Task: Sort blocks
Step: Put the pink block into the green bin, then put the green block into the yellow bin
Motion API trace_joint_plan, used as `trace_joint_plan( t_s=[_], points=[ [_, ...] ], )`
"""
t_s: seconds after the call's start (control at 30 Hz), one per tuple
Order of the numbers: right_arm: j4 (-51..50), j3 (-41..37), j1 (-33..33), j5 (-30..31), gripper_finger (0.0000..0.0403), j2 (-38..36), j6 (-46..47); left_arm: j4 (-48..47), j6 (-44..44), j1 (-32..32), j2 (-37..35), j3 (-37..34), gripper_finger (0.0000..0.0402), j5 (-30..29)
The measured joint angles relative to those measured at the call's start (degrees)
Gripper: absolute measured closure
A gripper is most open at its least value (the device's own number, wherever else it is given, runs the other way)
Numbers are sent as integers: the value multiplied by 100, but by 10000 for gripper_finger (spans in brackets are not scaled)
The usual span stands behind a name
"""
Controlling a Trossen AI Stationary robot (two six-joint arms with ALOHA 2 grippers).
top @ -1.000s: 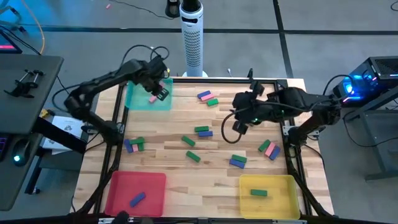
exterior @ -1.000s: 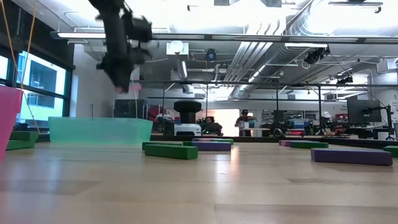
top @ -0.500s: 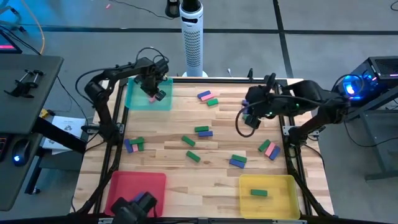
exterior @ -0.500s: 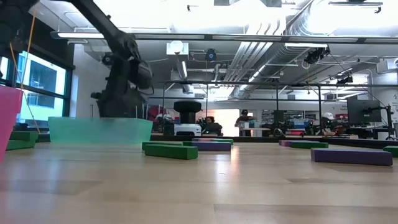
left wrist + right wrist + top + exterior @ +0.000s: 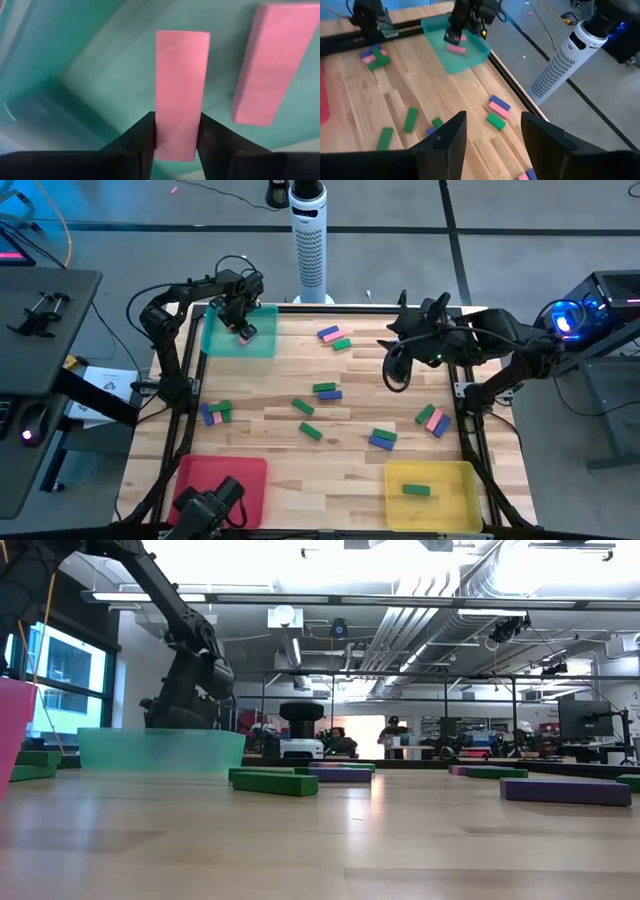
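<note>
Wooden table (image 5: 270, 395) w/ a black frame round its edge, seen from above. Three square trays on it.

Teal tray (image 5: 213, 338) sits at the far left corner, hard against the frame. It holds two pink blocks: one lying loose on the tray floor (image 5: 265, 62), the other (image 5: 181, 90) between the left gripper's fingers (image 5: 141, 137), low inside the tray. Fingers sit narrow, flanking that block on both long sides; whether they press it or have just let go, can't tell.

Red tray (image 5: 195, 478) at the near left corner, partly covered by a dark camera unit; contents hidden. Yellow tray (image 5: 455, 498) at the near right corner holds one green block (image 5: 416, 490).

Left arm reaches in from the left edge, elbow bent, wrist pointing down into the teal tray; left gripper (image 5: 245, 332) is over the tray's middle. In the low view it dips behind the teal wall.

Right arm comes in from the right side, held up above the table's far right part. Right gripper (image 5: 397, 332) has fingers spread fairly wide, nothing between them.

Remaining blocks lie scattered on bare wood: a blue, pink and green trio (image 5: 335, 338) near the far edge, a mixed cluster (image 5: 215, 413) by the left frame, a green and blue pair (image 5: 326, 390) mid-table, more green and blue (image 5: 381, 439) toward the yellow tray, a pink, green and blue group (image 5: 432, 420) near the right frame. Open wood btwn red and yellow trays.
</note>
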Motion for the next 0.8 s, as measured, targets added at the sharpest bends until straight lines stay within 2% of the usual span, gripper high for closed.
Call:
trace_joint_plan(
  t_s=[0.1,0.3,0.37,0.6,0.67,0.8],
  points=[
    [176,0,0,0,234,4,2,67,67,-2,1,0,275,26],
    [304,0,0,-2,234,7,2,141,141,-2,-14,0,271,765],
    [304,0,0,-2,234,7,42,104,153,-4,-93,-2,270,812],
    [423,-65,-53,-25,234,7,-187,97,-131,-48,-1184,-4,264,1422],
    [515,-185,-133,-262,234,7,-376,100,-356,-137,-1650,-4,264,1641],
    [819,-795,-458,-1415,234,7,-956,187,-799,-510,-2626,-4,264,1897]
  ],
)
